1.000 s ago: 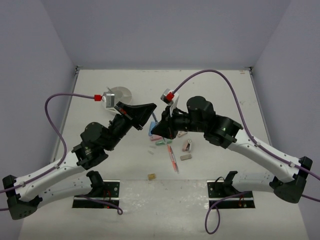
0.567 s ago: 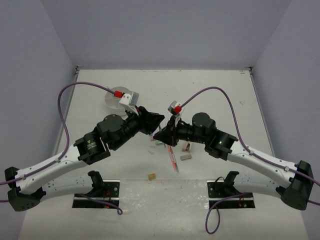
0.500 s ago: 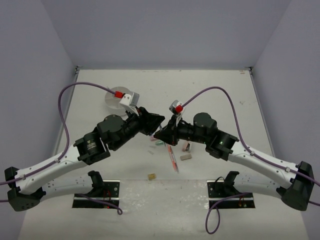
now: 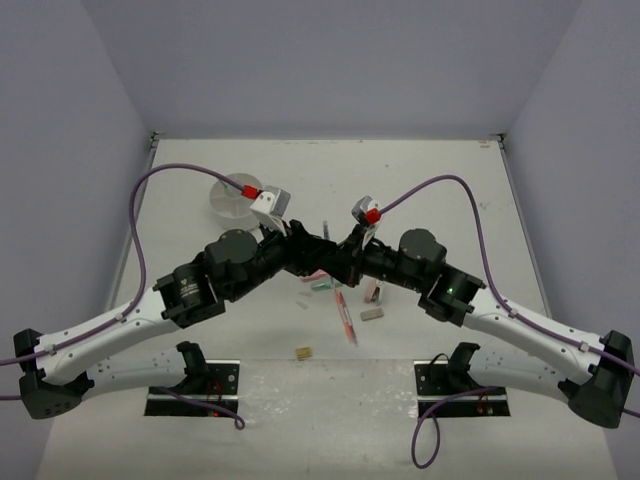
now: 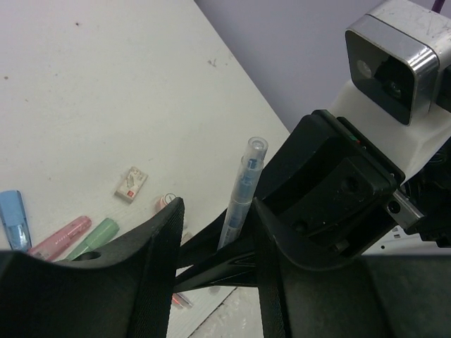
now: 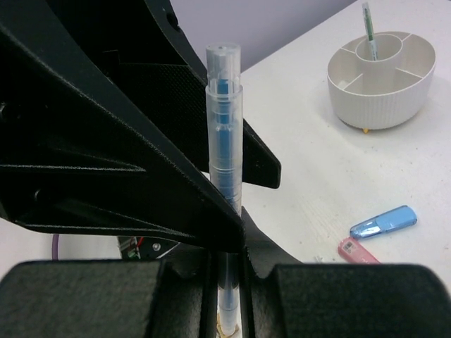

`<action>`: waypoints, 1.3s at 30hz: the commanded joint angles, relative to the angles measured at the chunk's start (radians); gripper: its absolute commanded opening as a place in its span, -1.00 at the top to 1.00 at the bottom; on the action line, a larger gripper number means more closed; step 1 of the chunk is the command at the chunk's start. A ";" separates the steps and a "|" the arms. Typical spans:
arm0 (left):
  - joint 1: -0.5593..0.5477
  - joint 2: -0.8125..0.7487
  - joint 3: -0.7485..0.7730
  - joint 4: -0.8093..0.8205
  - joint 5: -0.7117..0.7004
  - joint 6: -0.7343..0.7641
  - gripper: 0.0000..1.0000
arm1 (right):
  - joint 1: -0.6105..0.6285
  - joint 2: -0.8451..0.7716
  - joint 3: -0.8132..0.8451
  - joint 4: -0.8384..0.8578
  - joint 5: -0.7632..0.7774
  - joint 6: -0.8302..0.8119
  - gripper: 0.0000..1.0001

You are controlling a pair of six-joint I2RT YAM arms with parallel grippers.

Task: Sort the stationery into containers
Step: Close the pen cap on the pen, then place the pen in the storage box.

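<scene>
My two grippers meet above the middle of the table. The right gripper [image 6: 227,267] is shut on a clear blue pen [image 6: 224,120], which stands upright between its fingers. My left gripper [image 5: 218,211] is open, its jaws on either side of that same blue pen [image 5: 239,193], the pen close to the right-hand jaw. From above, the left gripper [image 4: 318,255] and right gripper [image 4: 335,262] overlap. The round white tub [image 4: 232,196] sits at the back left, with a green pen [image 6: 369,28] standing in the middle cup of this tub [image 6: 380,105].
Loose stationery lies under and in front of the grippers: a red pen [image 4: 345,318], a green piece [image 4: 322,286], a grey eraser [image 4: 371,313], a tan eraser [image 4: 302,352]. A blue piece [image 6: 384,222] and a pink piece [image 6: 358,251] lie together.
My left arm has lowered and shifted slightly right and its jaws have opened around the pen. The right gripper shifted slightly right, still holding the blue pen.
</scene>
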 commanded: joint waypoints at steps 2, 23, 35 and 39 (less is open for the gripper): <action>-0.004 -0.010 0.053 0.007 0.035 0.031 -0.31 | 0.009 -0.011 -0.022 0.052 -0.018 0.000 1.00; 0.018 0.136 0.159 -0.051 0.065 0.044 1.00 | 0.019 -0.074 -0.066 0.042 0.025 -0.065 1.00; 0.384 0.393 0.418 -0.370 -0.496 -0.160 1.00 | -0.035 -0.218 -0.114 -0.193 0.451 0.024 -0.97; 0.579 0.447 0.373 -0.199 -0.574 -0.145 1.00 | -0.066 -0.293 -0.148 -0.195 0.452 0.020 -0.97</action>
